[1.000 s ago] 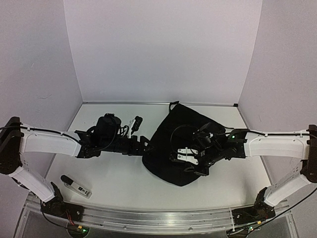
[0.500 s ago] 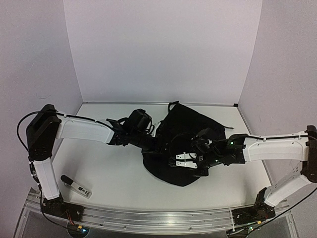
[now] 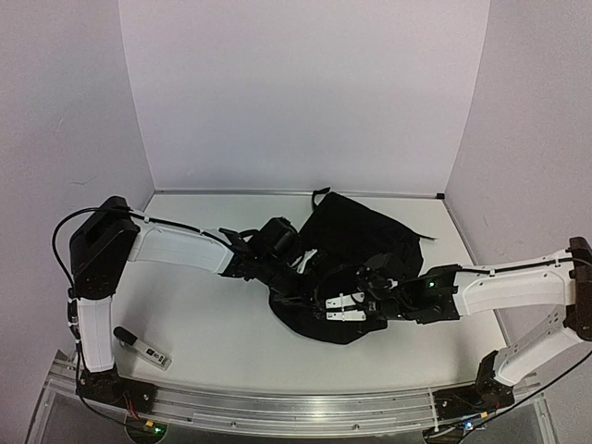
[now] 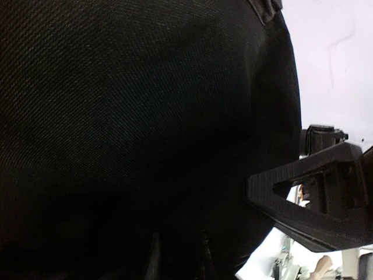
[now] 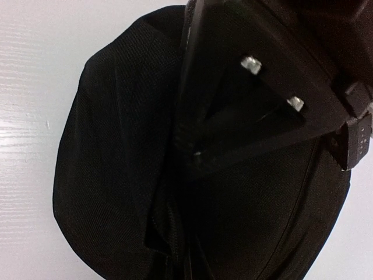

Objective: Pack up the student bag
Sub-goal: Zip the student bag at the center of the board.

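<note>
The student bag [image 3: 363,231] is a soft black backpack lying on the white table [image 3: 213,324], its top loop [image 3: 321,192] toward the back wall. My left gripper [image 3: 301,279] presses into the bag's left edge. In the left wrist view black fabric [image 4: 145,116] fills the frame, and the left gripper [image 4: 179,261] has its two dim fingers close together with fabric around them. My right gripper [image 3: 324,306] sits on the bag's near part. In the right wrist view the right gripper [image 5: 195,269] is shut on a seamed fold of the bag [image 5: 111,163].
A small white and black object [image 3: 141,347] lies near the table's front left corner. The left gripper's black finger frame [image 5: 250,111] crosses the right wrist view close above the fold. White walls enclose the table on three sides.
The left arm swung right from the table's left half to the bag's left edge, and its jaws narrowed. The right gripper, still shut, drew left and nearer with the bag's fabric.
</note>
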Motion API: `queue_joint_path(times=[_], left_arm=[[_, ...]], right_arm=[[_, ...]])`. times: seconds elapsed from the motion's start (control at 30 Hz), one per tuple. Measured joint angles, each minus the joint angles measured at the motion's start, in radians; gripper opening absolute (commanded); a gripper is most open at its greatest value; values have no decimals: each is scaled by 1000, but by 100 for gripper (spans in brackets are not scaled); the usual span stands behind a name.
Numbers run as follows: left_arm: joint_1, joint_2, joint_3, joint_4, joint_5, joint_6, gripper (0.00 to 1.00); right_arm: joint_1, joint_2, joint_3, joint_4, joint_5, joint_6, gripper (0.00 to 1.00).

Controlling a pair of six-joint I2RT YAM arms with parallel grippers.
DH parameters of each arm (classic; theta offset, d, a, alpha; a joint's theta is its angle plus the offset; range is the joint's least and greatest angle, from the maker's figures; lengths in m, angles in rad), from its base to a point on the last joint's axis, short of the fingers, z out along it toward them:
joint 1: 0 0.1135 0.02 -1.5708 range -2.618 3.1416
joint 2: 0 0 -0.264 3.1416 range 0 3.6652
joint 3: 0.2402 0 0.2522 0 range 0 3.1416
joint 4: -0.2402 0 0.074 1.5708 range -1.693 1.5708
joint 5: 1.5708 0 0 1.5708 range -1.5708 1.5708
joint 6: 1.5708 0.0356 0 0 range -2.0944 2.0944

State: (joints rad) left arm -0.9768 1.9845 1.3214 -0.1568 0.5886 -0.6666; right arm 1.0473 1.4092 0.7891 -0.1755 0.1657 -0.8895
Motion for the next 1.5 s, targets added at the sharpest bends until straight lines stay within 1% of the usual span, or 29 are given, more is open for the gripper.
queue_joint_path(times=[0.07, 0.13, 0.4, 0.6, 0.63, 0.67, 0.7, 0.77, 0.83, 0.93, 1.0, 1.13, 1.27, 1.33, 1.37, 1.5], left_arm=[[0, -9, -5, 0, -10, 10, 5], [1, -33, -21, 2, -30, 6, 0], [32, -185, -172, 54, -127, -34, 0], [91, -259, -290, 109, -187, -74, 0], [100, -265, -304, 116, -193, -77, 3], [110, -267, -314, 123, -195, -79, 12], [116, -267, -316, 127, -192, -78, 25], [119, -267, -312, 134, -178, -63, 43], [105, -267, -300, 141, -165, -50, 53], [76, -262, -273, 154, -140, -31, 62], [61, -253, -253, 167, -120, -17, 62], [58, -227, -232, 177, -110, -14, 58], [62, -201, -231, 160, -122, -19, 54], [65, -190, -231, 140, -131, -26, 51], [67, -187, -233, 136, -136, -32, 49], [85, -181, -264, 137, -147, -59, 43]], right_arm=[[2, -8, -14, 10, 2, -5, 0], [3, -24, -32, 18, 3, -10, 0], [3, -75, -67, 20, 9, -12, 0], [3, -96, -86, 16, 18, -18, 0], [3, -99, -89, 15, 20, -20, 0], [3, -101, -90, 13, 22, -22, 0], [3, -102, -91, 12, 24, -25, 0], [3, -102, -91, 12, 27, -32, 0], [3, -98, -91, 19, 40, -43, 0], [3, -53, -71, 35, 88, -52, 0], [3, -11, -44, 52, 121, -52, 0], [15, 54, -34, 152, 200, -76, 0], [51, 222, -27, 351, 332, -133, 0], [74, 262, -40, 416, 367, -152, 1], [87, 266, -53, 438, 380, -158, 2], [134, 268, -101, 491, 409, -176, 27]])
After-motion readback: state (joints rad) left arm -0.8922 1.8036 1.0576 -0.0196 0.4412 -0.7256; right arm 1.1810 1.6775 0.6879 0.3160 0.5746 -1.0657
